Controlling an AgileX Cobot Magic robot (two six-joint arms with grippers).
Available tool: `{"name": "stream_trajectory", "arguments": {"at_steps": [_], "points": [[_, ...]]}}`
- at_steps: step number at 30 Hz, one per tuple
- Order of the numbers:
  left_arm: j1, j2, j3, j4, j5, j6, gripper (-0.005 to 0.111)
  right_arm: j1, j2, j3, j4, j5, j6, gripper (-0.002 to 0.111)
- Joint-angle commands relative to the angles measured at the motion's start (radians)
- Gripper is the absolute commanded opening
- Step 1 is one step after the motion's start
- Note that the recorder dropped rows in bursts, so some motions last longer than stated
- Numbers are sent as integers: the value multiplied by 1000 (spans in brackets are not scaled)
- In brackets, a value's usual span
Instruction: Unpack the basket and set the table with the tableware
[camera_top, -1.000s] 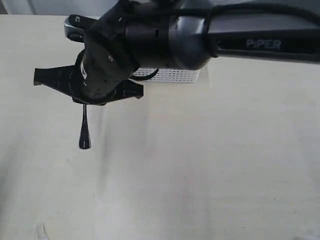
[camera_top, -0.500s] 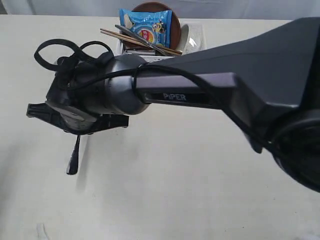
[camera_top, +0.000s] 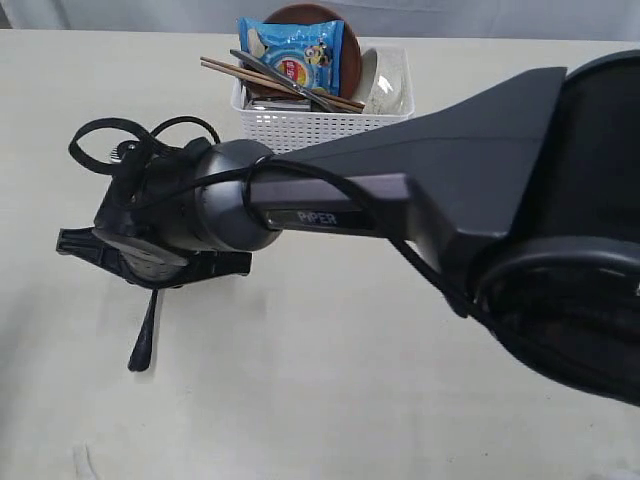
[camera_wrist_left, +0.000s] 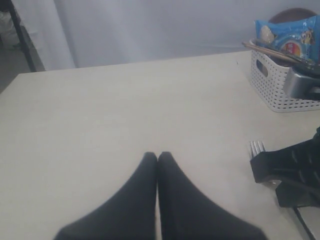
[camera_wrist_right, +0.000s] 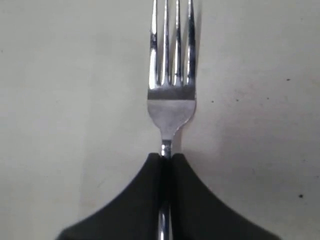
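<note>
fork between fingers (neck pinched), tines — ahead

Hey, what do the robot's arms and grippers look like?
The right arm is dark grey to black with a glossy rounded wrist joint and white PiPER lettering. Black cables loop over its wrist. The left gripper and right gripper are matte black, tapering to narrow tips.

Right wrist view: slim steel fork loses tine tips at frame edge; neck buried in right gripper. Exterior view: dark robot arm covers fork's head.
</note>
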Motion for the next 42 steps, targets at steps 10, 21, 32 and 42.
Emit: {"name": "stream_trajectory", "arguments": {"at_steps": [10, 21, 32, 42], "points": [[-5, -2, 2, 3, -1, -2, 0, 3, 14, -5, 4, 37, 2, 47], [-5, -2, 2, 3, -1, -2, 0, -5, -199, -5, -7, 149, -334, 46], [-5, -2, 2, 3, -1, -2, 0, -241, -427, -5, -6, 195, -791, 46], [-5, -2, 2, 3, -1, -2, 0, -450, -331, -102, 5, 149, -1168, 46]]}}
